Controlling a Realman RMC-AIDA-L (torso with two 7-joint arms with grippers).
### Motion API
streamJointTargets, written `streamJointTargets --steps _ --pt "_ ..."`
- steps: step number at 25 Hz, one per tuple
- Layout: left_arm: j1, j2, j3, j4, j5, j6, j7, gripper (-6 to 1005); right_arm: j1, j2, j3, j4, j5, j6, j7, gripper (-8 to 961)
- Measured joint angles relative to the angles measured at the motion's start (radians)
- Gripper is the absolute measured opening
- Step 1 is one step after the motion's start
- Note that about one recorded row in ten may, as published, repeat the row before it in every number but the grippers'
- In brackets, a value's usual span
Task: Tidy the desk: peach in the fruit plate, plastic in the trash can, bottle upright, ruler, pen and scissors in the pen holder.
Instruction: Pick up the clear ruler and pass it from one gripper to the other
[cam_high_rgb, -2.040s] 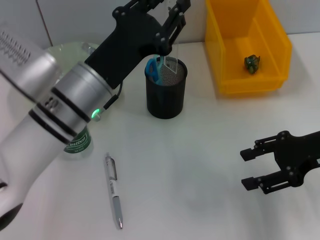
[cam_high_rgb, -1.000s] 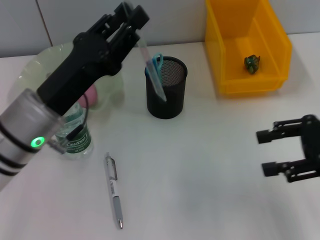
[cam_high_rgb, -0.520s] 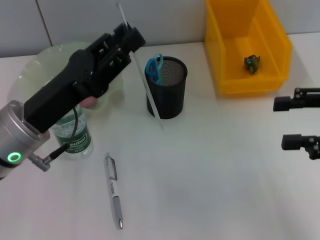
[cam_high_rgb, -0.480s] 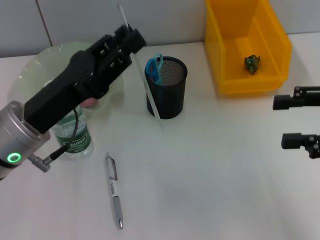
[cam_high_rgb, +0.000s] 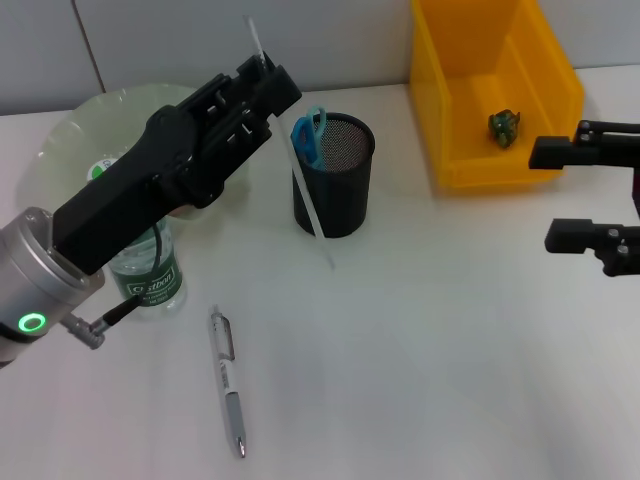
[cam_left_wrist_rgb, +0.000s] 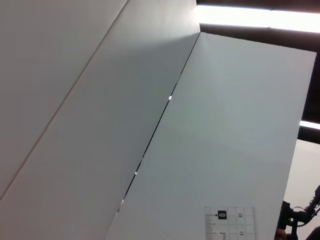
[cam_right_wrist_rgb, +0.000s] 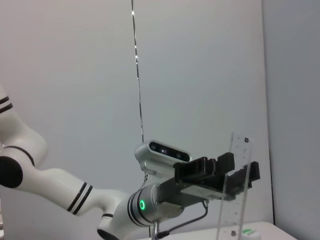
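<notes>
A clear ruler (cam_high_rgb: 290, 150) is hanging near-upright, its lower end just outside the near-left wall of the black mesh pen holder (cam_high_rgb: 333, 190), not inside. The left gripper (cam_high_rgb: 262, 88) is pinching the ruler's upper part in its jaws. Blue scissors (cam_high_rgb: 308, 138) are sitting in the holder. To finish well, the ruler likely needs lifting above the rim, centring over the opening, then lowering. The right gripper (cam_high_rgb: 588, 195) is hovering over the surface (cam_high_rgb: 420, 350) beside the yellow bin (cam_high_rgb: 495, 90), jaws spread.

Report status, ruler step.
Left claw shut on ruler, beside pen holder, not in. Right claw open, moving. Pen on desk.
</notes>
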Motion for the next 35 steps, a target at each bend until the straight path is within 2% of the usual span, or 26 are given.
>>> streamJointTargets --steps 17,22,26,35 --pt "-0.015 -0.005 0.005 0.004 0.001 -0.013 0.039 396 0.007 0.033 0.001 -0.008 0.0 0.017 0.004 715" --pt "-0.015 -0.006 0.008 0.007 0.0 -0.023 0.057 396 0.008 0.053 0.001 -0.019 0.0 0.027 0.004 715" --pt "-0.013 -0.012 0.023 0.033 -0.014 -0.096 0.092 396 0.002 0.067 -0.014 -0.035 0.0 0.064 -0.001 714" --pt "0.017 -0.013 0.081 0.181 -0.047 -0.274 0.18 397 -0.009 0.072 -0.114 -0.026 0.001 0.23 0.012 714"
